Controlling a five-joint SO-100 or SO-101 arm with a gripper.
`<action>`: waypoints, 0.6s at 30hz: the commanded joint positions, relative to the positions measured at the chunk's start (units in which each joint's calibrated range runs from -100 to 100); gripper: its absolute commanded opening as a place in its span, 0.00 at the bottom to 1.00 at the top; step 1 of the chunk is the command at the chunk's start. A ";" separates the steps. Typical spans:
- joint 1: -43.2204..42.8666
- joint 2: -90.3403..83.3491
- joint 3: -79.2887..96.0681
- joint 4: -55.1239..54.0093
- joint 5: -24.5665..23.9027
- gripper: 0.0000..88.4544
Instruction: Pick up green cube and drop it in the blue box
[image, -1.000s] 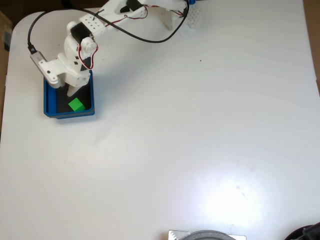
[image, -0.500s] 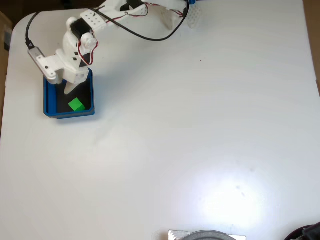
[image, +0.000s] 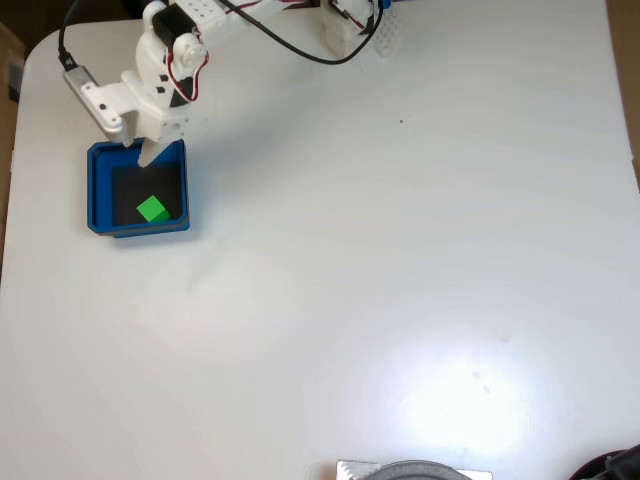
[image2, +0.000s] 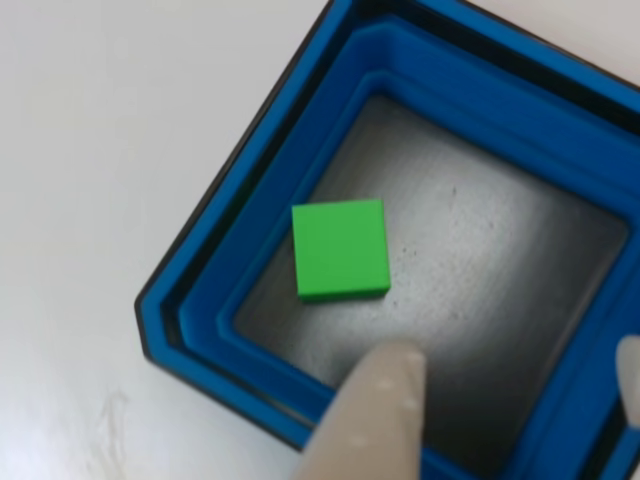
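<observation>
In the other view, closest to the lens, we see one pale fingertip (image2: 385, 385) rising from the bottom edge over the near wall of the blue box (image2: 250, 165), and the edge of the second finger at the right border, with a wide gap between them. So our gripper (image2: 505, 375) is spread apart and holds nothing. Just past the near fingertip, the green cube (image2: 341, 248) lies flat on the dark grey floor of the box, apart from both fingers. It sits toward the left part of the floor in this view, near the stepped blue wall but not touching it as far as we can tell. Beyond the box walls lies the white table (image2: 110, 120).

In the fixed view, which looks down from above, the lower part of the table (image: 400, 300) is bare white with a bright glare patch. A grey rounded object (image: 412, 470) pokes in at the bottom edge; we cannot tell what it is. Farther up and to the left, the blue box (image: 100, 190) rests on the table with the green cube (image: 152, 209) inside it, near the lower middle of the floor. The gripper (image: 148, 155) hangs over the box's upper wall, clear of the cube. Behind it, the white arm (image: 165, 70) stretches toward the top edge, with a black cable (image: 290, 52) looping along it.
</observation>
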 joint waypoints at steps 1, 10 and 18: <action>0.19 -11.94 6.69 -1.50 -0.05 0.15; -0.11 -26.32 22.31 -1.66 0.00 0.15; -0.57 -38.36 38.74 -10.95 -0.20 0.15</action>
